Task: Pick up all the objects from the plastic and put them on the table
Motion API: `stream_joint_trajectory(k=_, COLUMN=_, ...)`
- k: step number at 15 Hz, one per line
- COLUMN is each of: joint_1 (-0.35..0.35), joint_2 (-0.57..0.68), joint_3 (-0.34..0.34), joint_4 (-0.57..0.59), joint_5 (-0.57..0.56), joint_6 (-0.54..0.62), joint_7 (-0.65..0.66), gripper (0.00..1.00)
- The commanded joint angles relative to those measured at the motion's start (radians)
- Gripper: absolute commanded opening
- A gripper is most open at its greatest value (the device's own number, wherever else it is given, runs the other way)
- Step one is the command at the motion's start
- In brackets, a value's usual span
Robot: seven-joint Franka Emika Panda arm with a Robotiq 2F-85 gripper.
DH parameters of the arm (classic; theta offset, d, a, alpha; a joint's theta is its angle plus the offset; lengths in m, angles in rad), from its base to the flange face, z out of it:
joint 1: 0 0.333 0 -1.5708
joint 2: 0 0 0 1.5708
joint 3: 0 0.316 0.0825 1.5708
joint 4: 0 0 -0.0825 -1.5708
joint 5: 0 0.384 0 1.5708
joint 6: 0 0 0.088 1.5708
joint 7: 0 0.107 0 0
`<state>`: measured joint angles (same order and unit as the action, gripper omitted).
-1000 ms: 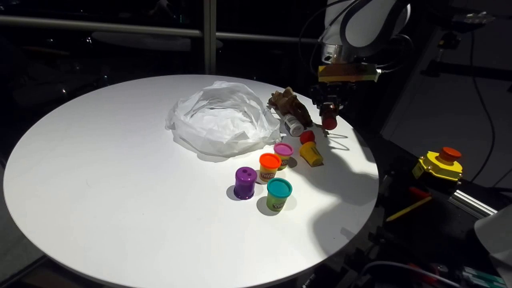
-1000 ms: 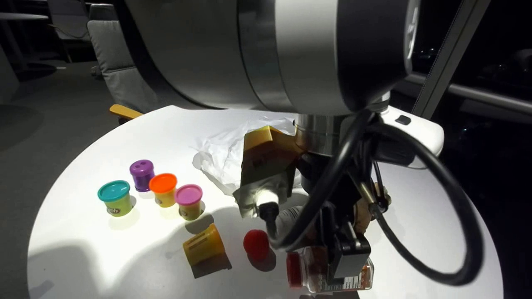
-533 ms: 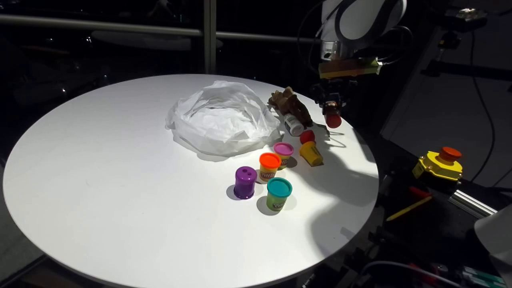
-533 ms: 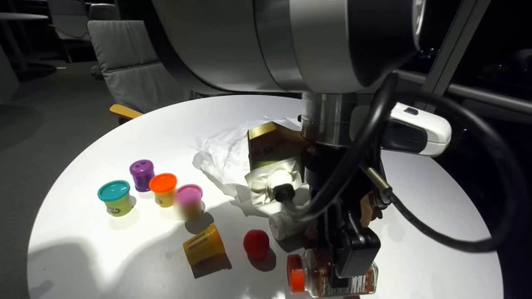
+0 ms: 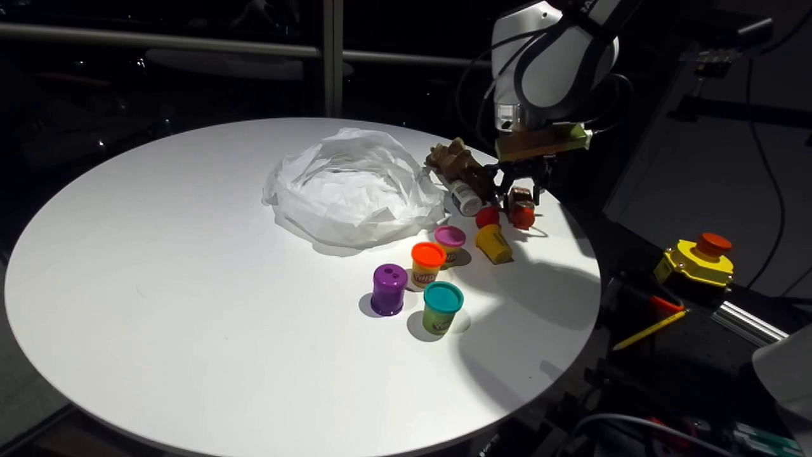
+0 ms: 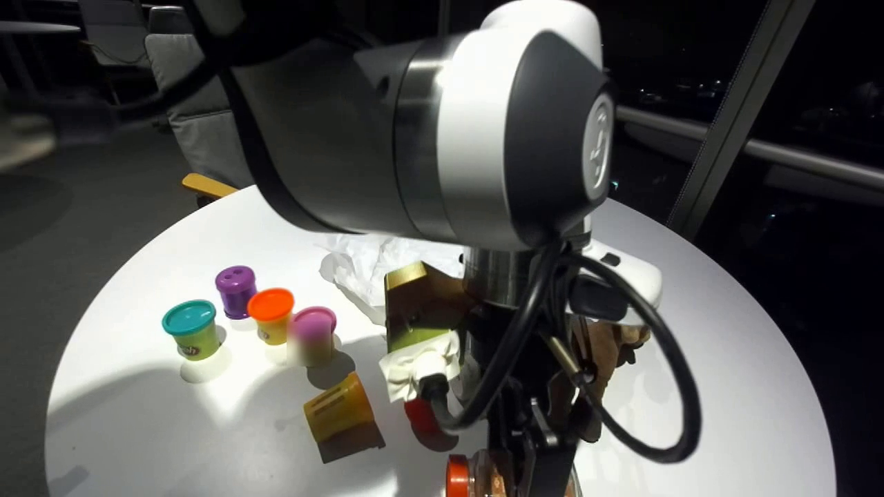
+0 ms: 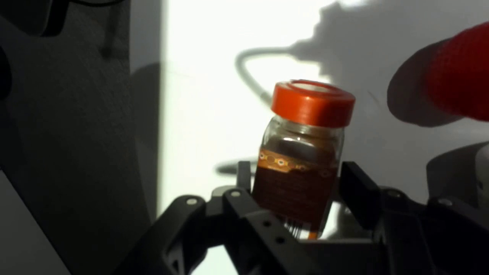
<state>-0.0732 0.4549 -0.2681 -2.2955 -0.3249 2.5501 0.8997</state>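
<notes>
While exterior view crops jar [image 6: 479, 475], wrist view shows barcode [image 7: 293, 228].

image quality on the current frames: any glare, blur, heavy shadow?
Wrist view: table blown out to white in places, jar fairly sharp, red object soft and cut off by the frame edge. In an exterior view: pink-lidded tub has its lower part smeared. In both exterior views: broad shadows fall across the table.
</notes>
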Motion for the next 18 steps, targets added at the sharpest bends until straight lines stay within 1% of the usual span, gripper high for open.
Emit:
stream_joint_trajectory(k=1, joint_1=0.033, joint_2=0.070, joint_3=-0.018, joint_4=0.042, joint_5=0.020, joint_6=0.046, joint_7=-0.030, gripper=0.95)
stream_joint_trajectory(k=2, joint_1=0.039, joint_2=0.081, joint_3=-0.020, joint_4=0.046, joint_5=0.024, joint_6=0.068, joint_7=-0.028, gripper=1.00)
stream_joint_trajectory(k=4, joint_1=0.058, joint_2=0.045, joint_3=-0.023, joint_4=0.049, joint_5=0.032, joint_6=0.057, joint_7=-0.026, gripper=1.00)
stream_joint_trajectory(k=6, joint_1=0.077, joint_2=-0.020, joint_3=-0.036, joint_4=0.042, joint_5=0.020, joint_6=0.042, joint_7=-0.029, gripper=1.00)
stream_joint_trajectory(k=8, joint_1=0.094, joint_2=-0.029, joint_3=-0.049, joint_4=0.056, joint_5=0.000, joint_6=0.061, joint_7=-0.017, gripper=1.00)
stream_joint_trajectory(k=11, joint_1=0.099, joint_2=-0.058, joint_3=-0.050, joint_4=0.064, joint_5=-0.020, joint_6=0.056, joint_7=-0.050, gripper=1.00)
stream_joint_trajectory(k=12, joint_1=0.079, joint_2=-0.073, joint_3=-0.025, joint_4=0.057, joint_5=0.001, joint_6=0.051, joint_7=-0.107, gripper=1.00)
stream_joint_trajectory(k=14, joint_1=0.040, joint_2=-0.095, joint_3=0.022, joint_4=0.043, joint_5=0.043, joint_6=0.047, joint_7=-0.267, gripper=1.00)
stream_joint_trajectory(k=15, joint_1=0.078, joint_2=-0.242, joint_3=0.027, joint_4=-0.020, joint_5=0.039, joint_6=-0.026, joint_7=-0.298, gripper=1.00)
stream_joint_trajectory(k=16, joint_1=0.072, joint_2=-0.256, joint_3=0.047, joint_4=-0.025, joint_5=0.063, joint_6=-0.018, joint_7=-0.351, gripper=1.00)
stream_joint_trajectory(k=18, joint_1=0.071, joint_2=-0.331, joint_3=0.086, joint_4=-0.031, joint_5=0.095, joint_6=-0.056, joint_7=-0.451, gripper=1.00)
